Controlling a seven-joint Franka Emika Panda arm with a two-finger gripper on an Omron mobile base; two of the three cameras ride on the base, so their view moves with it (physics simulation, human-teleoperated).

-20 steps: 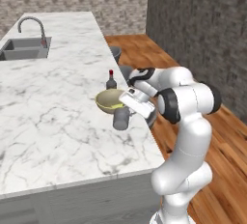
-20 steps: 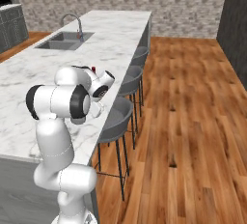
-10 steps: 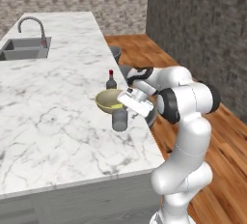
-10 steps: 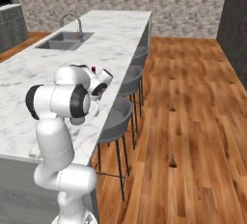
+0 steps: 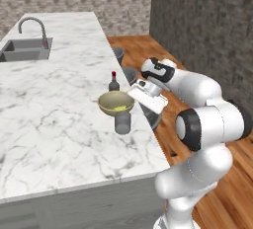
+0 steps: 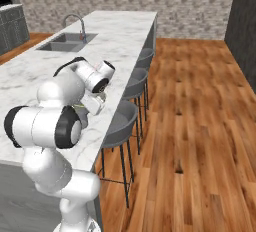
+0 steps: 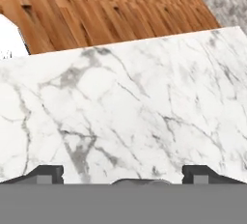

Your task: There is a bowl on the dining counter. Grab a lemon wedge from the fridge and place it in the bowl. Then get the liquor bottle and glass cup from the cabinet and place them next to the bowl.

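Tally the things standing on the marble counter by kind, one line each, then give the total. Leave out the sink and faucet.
Bowl: 1
Liquor bottle: 1
Glass cup: 1
Total: 3

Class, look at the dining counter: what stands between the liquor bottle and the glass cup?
The bowl stands between them, liquor bottle behind and glass cup in front, seen in the left base view.
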